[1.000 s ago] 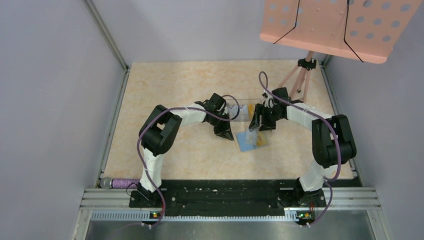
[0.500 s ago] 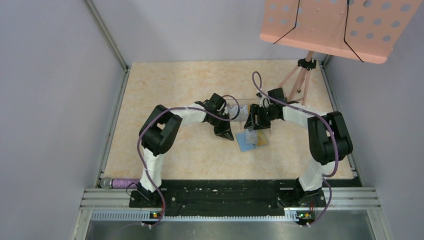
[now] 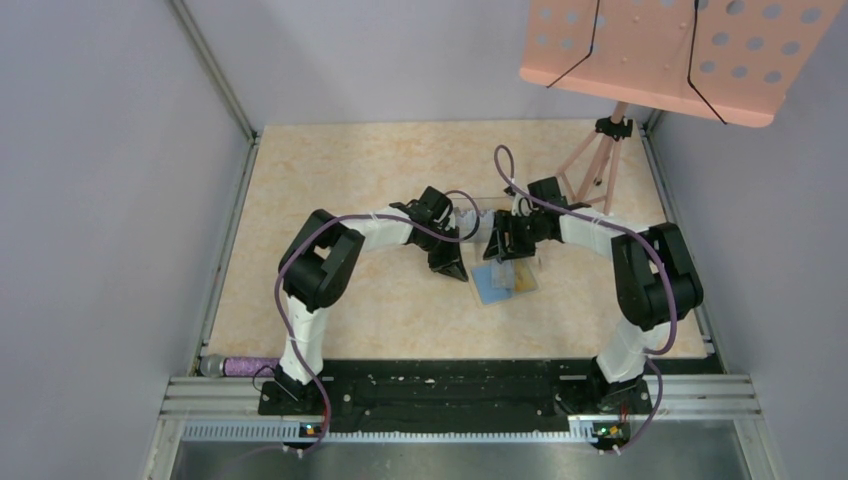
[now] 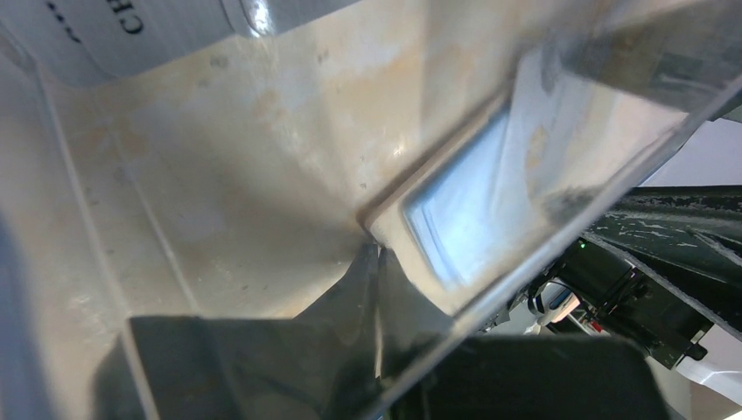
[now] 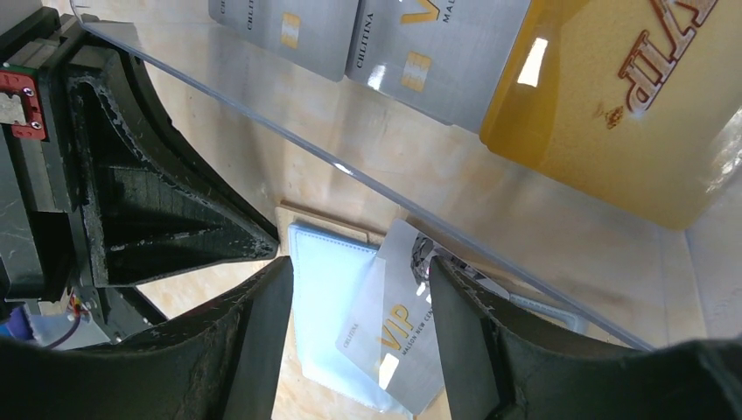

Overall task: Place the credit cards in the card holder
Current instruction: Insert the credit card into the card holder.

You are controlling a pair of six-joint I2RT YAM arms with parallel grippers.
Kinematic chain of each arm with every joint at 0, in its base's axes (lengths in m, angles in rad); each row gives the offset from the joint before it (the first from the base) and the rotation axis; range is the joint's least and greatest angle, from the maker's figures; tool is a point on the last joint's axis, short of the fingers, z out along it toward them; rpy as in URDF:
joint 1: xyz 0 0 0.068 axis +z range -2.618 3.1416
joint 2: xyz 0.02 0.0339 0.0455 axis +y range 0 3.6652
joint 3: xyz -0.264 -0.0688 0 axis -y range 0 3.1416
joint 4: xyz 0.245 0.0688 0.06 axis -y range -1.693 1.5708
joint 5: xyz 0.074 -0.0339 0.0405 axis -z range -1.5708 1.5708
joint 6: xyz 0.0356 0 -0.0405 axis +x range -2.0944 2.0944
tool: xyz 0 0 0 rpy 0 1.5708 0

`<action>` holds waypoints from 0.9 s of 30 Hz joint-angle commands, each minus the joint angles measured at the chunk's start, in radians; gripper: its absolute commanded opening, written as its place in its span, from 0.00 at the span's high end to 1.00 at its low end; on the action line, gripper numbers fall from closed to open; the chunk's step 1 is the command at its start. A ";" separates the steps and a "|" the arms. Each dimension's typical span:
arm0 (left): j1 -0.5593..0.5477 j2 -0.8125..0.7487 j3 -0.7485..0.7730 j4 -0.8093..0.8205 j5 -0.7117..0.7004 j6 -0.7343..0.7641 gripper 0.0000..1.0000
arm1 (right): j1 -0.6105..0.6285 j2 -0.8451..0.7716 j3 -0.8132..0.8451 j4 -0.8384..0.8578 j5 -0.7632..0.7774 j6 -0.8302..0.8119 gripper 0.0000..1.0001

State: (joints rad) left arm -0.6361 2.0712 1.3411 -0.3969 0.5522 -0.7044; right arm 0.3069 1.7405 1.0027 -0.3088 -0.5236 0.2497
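- The right gripper (image 5: 359,262) is seen released: its two fingers stand well apart and nothing is clasped between them.
- Directly below the gap between those fingers, the card holder (image 5: 325,289) is found lying open on the table (image 3: 340,180), blue-grey lining up.
- A silver VIP card (image 5: 398,346) is seen lying tilted on the lining, nearer the finger on the right of the wrist view; no contact with either finger is visible.
- Beyond the right fingertips, the edge of a clear tray (image 5: 367,179) is crossed diagonally by the view, just beside the card holder's far edge.
- Inside that tray, further ahead of the right gripper, a silver card (image 5: 293,31) and a second silver card (image 5: 442,48) are laid side by side, with a yellow card (image 5: 612,114) next to them.
- The left gripper (image 4: 378,262) is seen clenched, its fingers brought together into one wedge.
- Its tip is placed at a corner of the card holder, which lies just ahead of it; whether the holder's edge is pinched cannot be told.
- The two grippers are set close together, the left tip just beside the right gripper's nearer finger.
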 commanded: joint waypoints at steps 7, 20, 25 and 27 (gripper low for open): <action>-0.005 0.011 0.016 0.005 -0.003 0.016 1.00 | 0.039 -0.032 0.043 0.061 0.062 -0.001 0.40; -0.005 0.014 0.013 0.002 0.000 0.019 1.00 | 0.052 -0.029 0.044 0.106 0.089 0.013 0.41; -0.005 0.015 0.013 0.002 0.002 0.019 1.00 | 0.070 0.016 0.044 0.077 0.096 -0.004 0.42; -0.005 0.014 0.012 0.003 0.000 0.021 1.00 | 0.074 0.024 0.045 0.067 0.095 -0.011 0.42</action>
State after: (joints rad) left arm -0.6361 2.0712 1.3411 -0.3969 0.5526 -0.7036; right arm 0.3576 1.7412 1.0103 -0.2481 -0.4381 0.2619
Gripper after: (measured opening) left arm 0.010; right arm 0.585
